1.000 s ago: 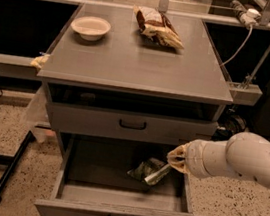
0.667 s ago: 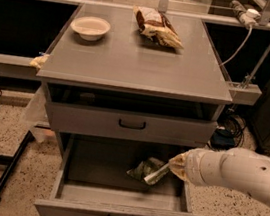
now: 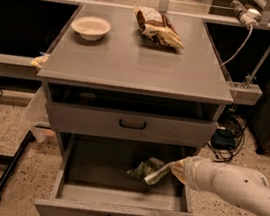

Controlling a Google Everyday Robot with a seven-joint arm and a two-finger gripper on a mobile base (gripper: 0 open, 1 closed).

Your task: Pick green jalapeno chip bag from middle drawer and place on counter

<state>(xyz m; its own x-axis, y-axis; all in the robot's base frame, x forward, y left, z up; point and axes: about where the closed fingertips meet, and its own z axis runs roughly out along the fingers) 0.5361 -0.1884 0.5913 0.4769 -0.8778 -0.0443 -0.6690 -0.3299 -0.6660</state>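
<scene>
The green jalapeno chip bag (image 3: pixel 144 169) lies crumpled on the floor of the open middle drawer (image 3: pixel 119 213), right of centre, with its pale edge pointing right. My gripper (image 3: pixel 170 170) reaches into the drawer from the right on a white arm, and its tip sits at the bag's right edge. The wrist hides where it meets the bag. The counter (image 3: pixel 131 64) is the grey top of the cabinet above.
A white bowl (image 3: pixel 91 26) sits at the counter's back left and a brown-and-cream snack bag (image 3: pixel 158 26) at the back centre. The upper drawer (image 3: pixel 132 125) is pulled out a little above the open one. A black stand leg (image 3: pixel 9 172) lies on the floor at left.
My arm has dropped lower and now comes in flatter from the right. The gripper stays at the bag's right edge. The bag has not visibly moved.
</scene>
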